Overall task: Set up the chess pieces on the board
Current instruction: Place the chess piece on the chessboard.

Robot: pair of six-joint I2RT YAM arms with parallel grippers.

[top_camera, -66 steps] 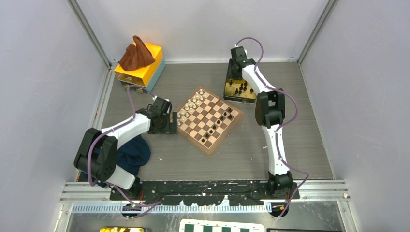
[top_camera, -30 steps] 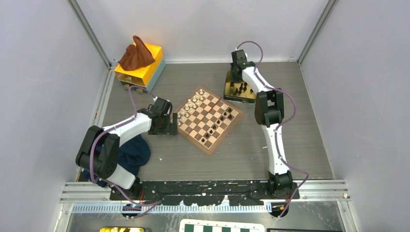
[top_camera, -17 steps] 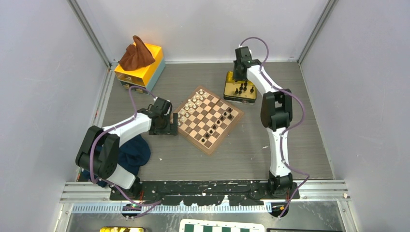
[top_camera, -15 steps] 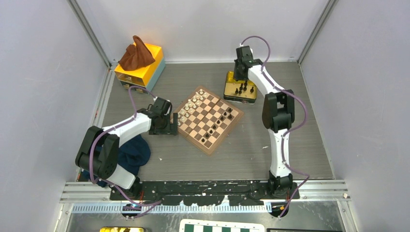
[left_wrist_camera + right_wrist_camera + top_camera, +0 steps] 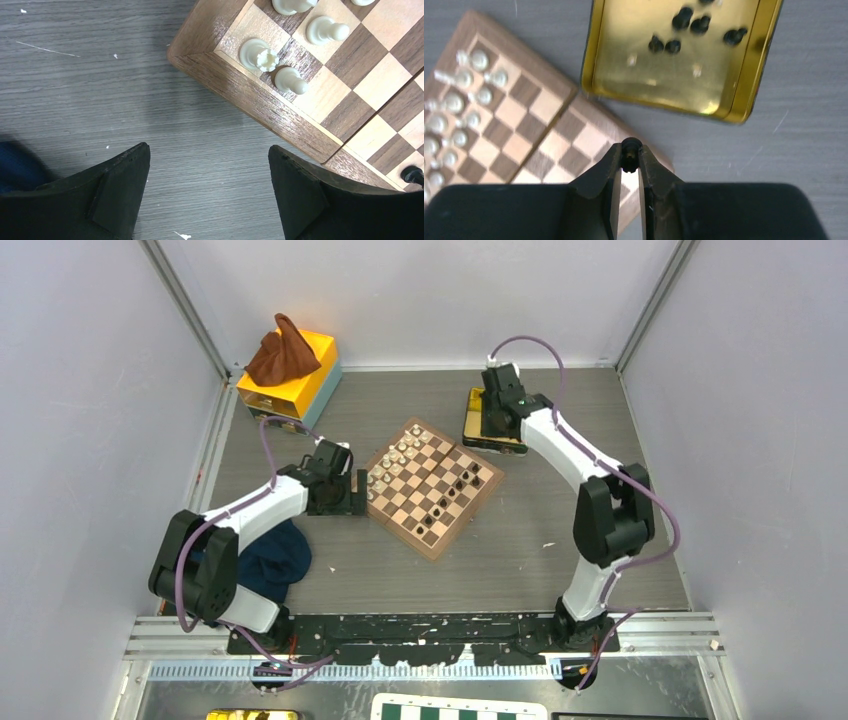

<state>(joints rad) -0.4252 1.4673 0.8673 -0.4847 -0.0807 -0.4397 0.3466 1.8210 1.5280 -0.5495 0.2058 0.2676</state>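
1. A robotics lab test cell: plain pale grey panel walls (image 5: 80,390) framed by aluminium corner posts (image 5: 188,310) at 11 and 1 o'clock.
2. Two white-and-black robot arms (image 5: 260,502) bolted to a black mounting rail (image 5: 420,625) at 6 o'clock on the grey wood-grain worktop (image 5: 500,560).

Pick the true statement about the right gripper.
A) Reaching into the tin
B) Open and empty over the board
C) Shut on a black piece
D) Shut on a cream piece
C: in the wrist view the right gripper pinches a small black piece at its tips, short of the tin.
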